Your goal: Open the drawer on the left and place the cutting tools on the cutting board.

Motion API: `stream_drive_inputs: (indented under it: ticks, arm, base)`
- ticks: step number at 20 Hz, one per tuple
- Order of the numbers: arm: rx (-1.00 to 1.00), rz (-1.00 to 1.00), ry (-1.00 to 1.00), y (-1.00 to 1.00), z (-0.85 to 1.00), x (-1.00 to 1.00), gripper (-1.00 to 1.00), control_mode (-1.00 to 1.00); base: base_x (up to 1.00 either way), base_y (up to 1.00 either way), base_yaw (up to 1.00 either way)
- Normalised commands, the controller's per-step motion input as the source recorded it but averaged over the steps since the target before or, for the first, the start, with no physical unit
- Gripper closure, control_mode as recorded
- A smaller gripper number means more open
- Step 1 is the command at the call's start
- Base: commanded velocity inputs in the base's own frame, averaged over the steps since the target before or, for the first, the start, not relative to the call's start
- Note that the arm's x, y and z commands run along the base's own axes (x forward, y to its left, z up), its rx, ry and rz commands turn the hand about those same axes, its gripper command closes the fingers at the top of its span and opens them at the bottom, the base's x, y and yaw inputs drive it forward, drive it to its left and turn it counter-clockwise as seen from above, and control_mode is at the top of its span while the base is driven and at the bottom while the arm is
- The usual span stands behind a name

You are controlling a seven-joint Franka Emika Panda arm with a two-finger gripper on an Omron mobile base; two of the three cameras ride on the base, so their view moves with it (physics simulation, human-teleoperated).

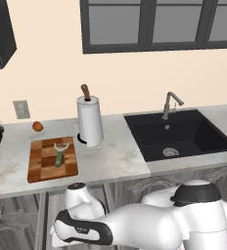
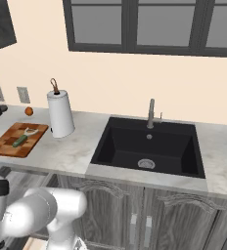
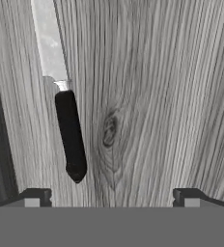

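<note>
On the counter's left, a green-handled peeler (image 1: 59,154) lies on the chequered cutting board (image 1: 39,168), pale head toward the wall, left of the paper-towel roll (image 1: 90,120). In the hand view, a black-handled knife (image 3: 63,99) lies on the drawer floor (image 3: 157,96), lengthwise, blade away from the gripper (image 3: 112,198), whose fingertips stand wide apart, empty.

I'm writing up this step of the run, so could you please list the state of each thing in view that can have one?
Peeler: lying flat on the cutting board.
Knife: lying flat on the grey wood-grain drawer floor, not gripped.
Gripper: open, fingertips apart, hovering over the knife handle.
Paper-towel roll: upright on the counter.
Faucet: off, no water visible.
Sink: empty.
</note>
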Motion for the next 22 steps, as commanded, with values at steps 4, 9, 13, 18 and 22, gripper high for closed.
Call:
stream_drive_inputs:
  ticks: [4,9,13,18,22]
  arm:
    - [-0.04,0.11,0.0,0.17,-0.11,-0.13,-1.0,-1.0]
    - [-0.05,0.09,-0.02,0.09,-0.05,-0.04,-1.0,-1.0]
    - [-0.06,0.05,-0.1,0.0,-0.08,0.0,-1.0,-1.0]
    - [-0.03,0.02,-0.04,0.0,-0.1,0.01,-1.0,-1.0]
    - [-0.02,0.02,-0.05,0.0,-0.13,0.0,-1.0,-1.0]
  base:
    - [0.0,0.0,0.0]
    - [0.0,0.0,0.0]
    - [0.0,0.0,0.0]
    - [0.0,0.0,0.0]
    - [0.0,0.0,0.0]
